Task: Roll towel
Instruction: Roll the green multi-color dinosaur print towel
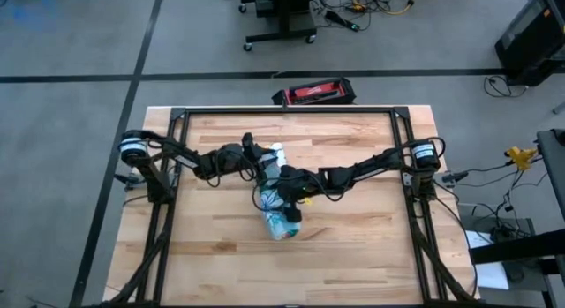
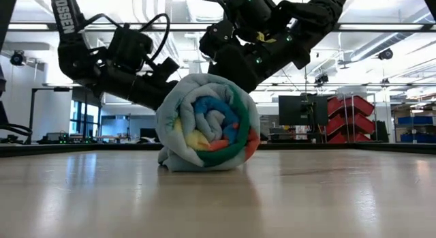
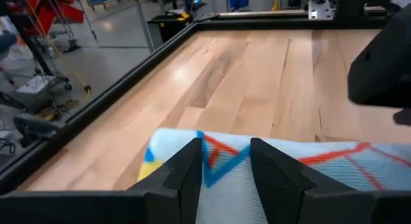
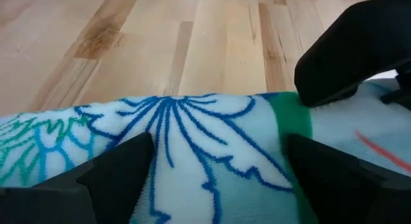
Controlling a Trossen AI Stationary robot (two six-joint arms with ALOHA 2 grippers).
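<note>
Low view: soft fleecy light-blue floral-print towel [image 2: 208, 122], rolled into a spiral cylinder on the wooden table [image 2: 218, 197]. Left gripper [image 3: 223, 169] half-parted, right gripper [image 4: 218, 166] spread wide; both rest on it.

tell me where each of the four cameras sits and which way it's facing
High view: above the table, looking straight down; both arms meet over the rolled towel.
Low view: at table-top height, looking level at the towel's spiral end; both arms come down from above.
Left wrist view: on the left arm, looking past the left gripper across the towel.
Right wrist view: on the right arm, right gripper spread wide over the towel.
Shared: all four show the towel; each wrist view catches part of the other arm.
</note>
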